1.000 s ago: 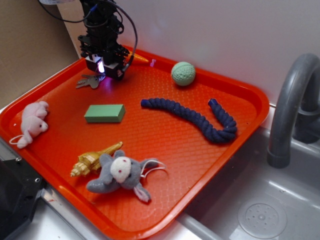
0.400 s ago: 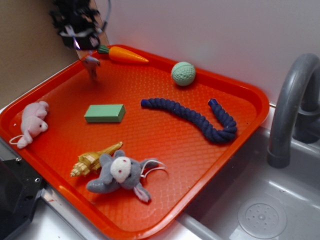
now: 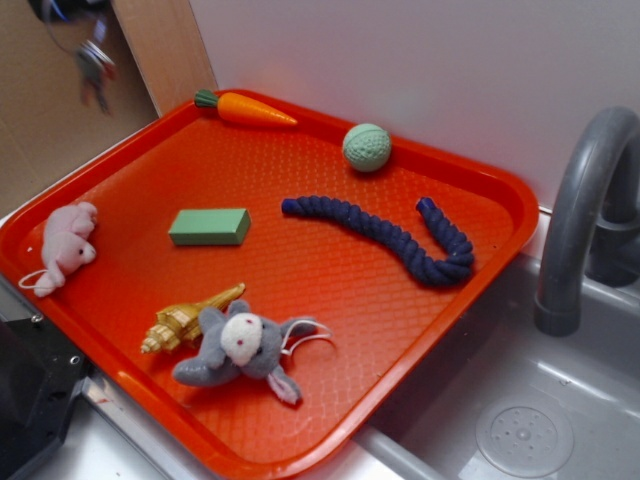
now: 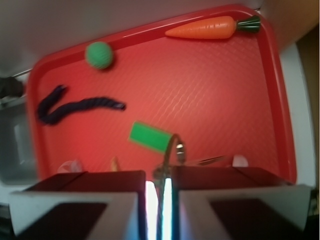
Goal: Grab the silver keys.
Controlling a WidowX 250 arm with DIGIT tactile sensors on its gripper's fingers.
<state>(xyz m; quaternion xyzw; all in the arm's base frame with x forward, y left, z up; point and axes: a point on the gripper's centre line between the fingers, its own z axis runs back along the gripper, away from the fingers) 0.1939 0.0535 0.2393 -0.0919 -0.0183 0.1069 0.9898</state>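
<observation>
The silver keys (image 3: 95,68) hang blurred in the air above and to the left of the orange tray's (image 3: 300,275) far left corner. My gripper (image 3: 80,15) shows only as a dark shape at the top left edge, just above them. In the wrist view the gripper (image 4: 159,182) is shut on the thin wire ring of the keys (image 4: 177,150), which dangle below the jaws high over the tray (image 4: 210,95).
On the tray lie an orange toy carrot (image 3: 245,108), a green ball (image 3: 367,147), a blue rope (image 3: 390,235), a green block (image 3: 209,227), a pink plush (image 3: 66,245), a gold toy (image 3: 185,318) and a grey plush (image 3: 245,350). A grey faucet (image 3: 580,220) and sink (image 3: 520,430) stand to the right.
The gripper closed on the keys at the tray's far left corner, then rose up and to the left, lifting them off the tray.
</observation>
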